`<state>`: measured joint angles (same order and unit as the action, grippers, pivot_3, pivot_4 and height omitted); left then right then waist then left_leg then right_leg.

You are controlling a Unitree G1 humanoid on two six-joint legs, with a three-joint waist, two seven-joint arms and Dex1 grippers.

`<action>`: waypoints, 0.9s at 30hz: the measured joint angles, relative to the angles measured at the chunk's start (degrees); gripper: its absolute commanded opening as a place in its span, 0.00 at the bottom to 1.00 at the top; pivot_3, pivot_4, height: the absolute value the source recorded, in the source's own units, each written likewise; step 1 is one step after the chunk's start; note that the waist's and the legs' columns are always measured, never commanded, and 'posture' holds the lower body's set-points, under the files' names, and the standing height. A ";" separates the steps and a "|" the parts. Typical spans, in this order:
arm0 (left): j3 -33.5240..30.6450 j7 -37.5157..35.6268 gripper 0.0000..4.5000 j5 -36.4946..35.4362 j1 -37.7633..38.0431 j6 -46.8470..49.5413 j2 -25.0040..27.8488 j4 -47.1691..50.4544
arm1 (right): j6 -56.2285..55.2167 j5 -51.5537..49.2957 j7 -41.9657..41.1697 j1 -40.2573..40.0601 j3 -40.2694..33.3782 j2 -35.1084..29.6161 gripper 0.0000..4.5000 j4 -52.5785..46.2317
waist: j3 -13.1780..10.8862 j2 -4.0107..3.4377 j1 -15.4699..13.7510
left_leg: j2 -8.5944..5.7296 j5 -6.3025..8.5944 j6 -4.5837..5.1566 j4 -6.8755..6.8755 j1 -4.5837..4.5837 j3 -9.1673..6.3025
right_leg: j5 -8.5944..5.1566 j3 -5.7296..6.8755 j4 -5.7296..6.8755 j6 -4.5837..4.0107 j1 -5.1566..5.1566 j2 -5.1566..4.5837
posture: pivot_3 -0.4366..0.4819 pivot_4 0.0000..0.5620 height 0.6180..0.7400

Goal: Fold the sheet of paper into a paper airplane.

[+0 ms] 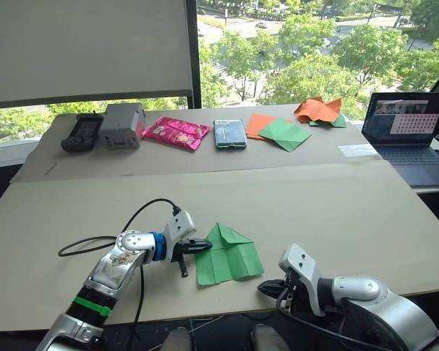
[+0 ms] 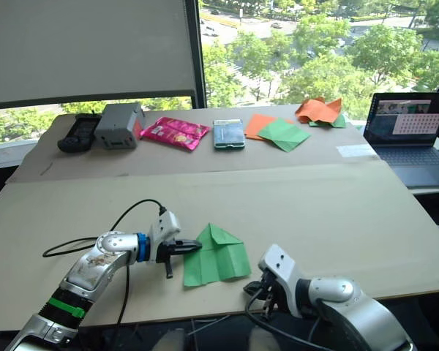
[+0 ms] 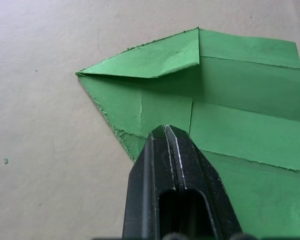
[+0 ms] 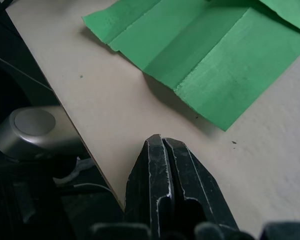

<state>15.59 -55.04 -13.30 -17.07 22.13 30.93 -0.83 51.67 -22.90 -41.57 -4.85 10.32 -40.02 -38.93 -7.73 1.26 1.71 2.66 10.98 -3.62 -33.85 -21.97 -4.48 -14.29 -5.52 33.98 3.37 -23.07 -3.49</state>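
Left eye view: the sheet of paper (image 1: 227,256) lies flat on the near part of the cardboard tabletop (image 1: 314,205), partly folded. Its far end comes to a point with two corner flaps turned in, and lengthwise creases run down the body, so the nose folds look done; I judge the wing folds and the final closing are still to come, since the paper lies open and not as a layered wedge. The left gripper (image 1: 203,248) sits at the sheet's left edge with its fingers pressed together, holding nothing. The right gripper (image 1: 268,289) is just off the sheet's near right corner, at the table's front edge, also closed and empty.

Right eye view: far beyond the sheet, along the back of the table, stand a black handset (image 2: 79,133), a grey box (image 2: 119,115), a pink foil packet (image 2: 175,132), a small teal box, orange paper sheets (image 2: 319,110) with a spare green sheet (image 2: 284,134), and a laptop (image 2: 411,128).

Left wrist view: the closed fingertips rest on or just over the sheet's ragged left edge, near the folded-in flap; I cannot tell whether they touch.

Right wrist view: the closed fingers sit apart from the sheet's near corner. The pointed end is cut off here, and what lies under the raised panels is hidden.
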 measured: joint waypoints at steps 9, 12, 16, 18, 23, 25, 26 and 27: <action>0.08 0.52 0.01 0.44 -0.01 -0.02 -0.56 -0.11 | -4.42 2.50 5.43 1.17 1.92 3.02 0.00 3.68 | 0.05 0.09 -0.21 | 0.01 0.00 0.00 -0.01 0.05 0.00 | 0.00 0.01 -0.01 0.00 0.03 0.00 | 0.48 0.27 0.84; 0.10 0.56 0.01 0.49 0.00 -0.09 -0.62 -0.12 | -6.04 2.51 7.04 0.94 0.69 4.87 0.00 5.11 | 0.06 0.10 -0.28 | 0.01 0.00 0.00 -0.01 0.05 0.00 | 0.00 0.00 -0.01 0.00 0.02 0.01 | 0.48 0.27 0.84; 0.20 0.52 0.01 0.60 0.02 -0.48 -0.63 -0.09 | -8.63 2.71 10.53 1.12 -2.17 9.55 0.00 8.56 | 0.05 0.06 -0.40 | 0.00 0.00 0.00 -0.02 0.01 0.00 | 0.00 -0.01 0.01 0.00 0.01 0.01 | 0.48 0.27 0.84; 0.22 0.44 0.01 0.60 0.04 -0.59 -0.63 -0.05 | -9.31 2.49 11.74 1.29 -3.74 11.34 0.00 9.55 | 0.06 0.03 -0.44 | 0.00 0.00 0.01 -0.01 0.00 0.00 | 0.00 -0.01 0.03 0.00 0.01 0.02 | 0.48 0.27 0.84; 0.33 0.41 0.01 0.60 0.06 -0.66 -0.69 0.01 | -11.03 0.37 11.51 2.46 -4.49 15.96 0.00 9.83 | 0.11 -0.07 -0.53 | 0.02 -0.02 0.03 0.00 0.00 -0.01 | 0.00 -0.01 0.10 0.00 0.02 0.07 | 0.48 0.27 0.84; 0.31 0.43 0.01 0.65 0.10 -0.68 -0.69 0.00 | -11.02 -0.25 10.58 3.72 -3.37 16.74 0.00 10.03 | 0.13 -0.09 -0.48 | 0.02 -0.02 0.03 0.00 0.00 -0.01 | 0.00 -0.01 0.10 0.00 0.02 0.07 | 0.48 0.27 0.84; 0.31 0.47 0.01 0.78 0.07 -0.70 -0.69 -0.02 | -11.02 -0.52 10.26 4.73 -2.63 17.45 0.00 10.30 | 0.13 -0.09 -0.43 | 0.02 -0.02 0.03 0.00 0.01 -0.01 | 0.00 -0.01 0.10 0.00 0.02 0.07 | 0.48 0.27 0.84; 0.29 0.50 0.01 0.91 0.07 -0.75 -0.69 -0.02 | -11.02 -0.88 9.89 6.15 -1.74 18.40 0.00 10.91 | 0.14 -0.10 -0.40 | 0.02 -0.02 0.04 0.00 0.01 -0.01 | 0.00 -0.01 0.11 0.00 0.02 0.08 | 0.48 0.27 0.84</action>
<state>15.89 -54.54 -12.39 -17.01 21.38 30.24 -0.85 40.65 -23.78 -31.68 1.30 8.58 -21.62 -28.02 -7.59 1.16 1.32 2.68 10.96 -3.59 -33.85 -21.96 -4.49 -14.29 -5.53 34.08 3.37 -23.05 -3.42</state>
